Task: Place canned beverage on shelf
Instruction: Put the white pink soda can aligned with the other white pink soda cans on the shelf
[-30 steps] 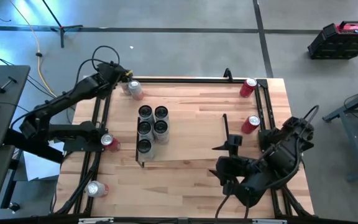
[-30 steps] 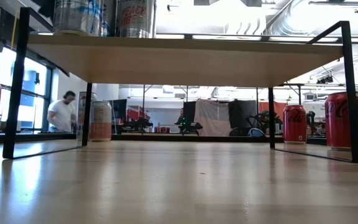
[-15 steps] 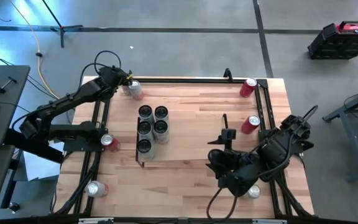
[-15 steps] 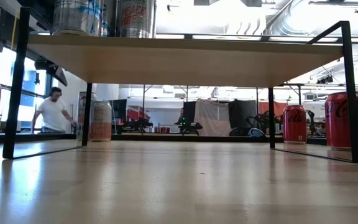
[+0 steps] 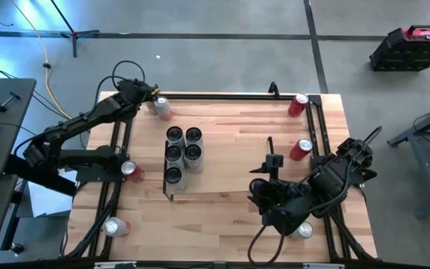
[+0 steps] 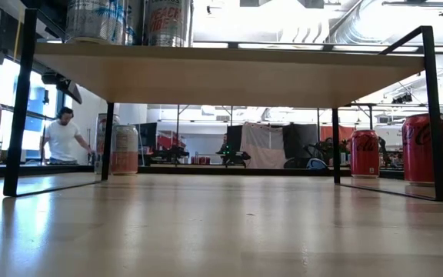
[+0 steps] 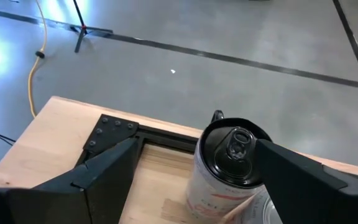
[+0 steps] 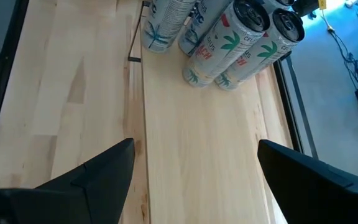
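Observation:
A white-and-pink can (image 5: 161,108) with a dark top stands upright on the table at the far left corner; it also shows in the left wrist view (image 7: 225,171). My left gripper (image 5: 151,101) is open, with one finger on either side of this can's top (image 7: 196,144). The shelf (image 5: 226,164) is a light-wood board on black wire end frames at mid-table. Several cans (image 5: 183,153) stand on its left end. My right gripper (image 5: 260,183) is open and empty over the shelf's right end, looking along the board (image 8: 197,112). My left gripper comes at the can from the table's left, slanting down. One finger (image 7: 284,168) stands close against the can's upper rim. Whether it touches, I cannot tell. The other finger (image 7: 114,165) is clear of the can.
Red cans stand at the right rail (image 5: 298,104) (image 5: 301,149), the left rail (image 5: 131,170) (image 5: 116,226), and by my right arm (image 5: 303,229). Black rails (image 5: 319,149) edge the tabletop. A person (image 6: 61,138) stands in the room behind.
My right arm has swung toward the table's left over the shelf's right end, uncovering a can near the right rail. My left gripper has moved a little toward the far-left can and now shows in the low view.

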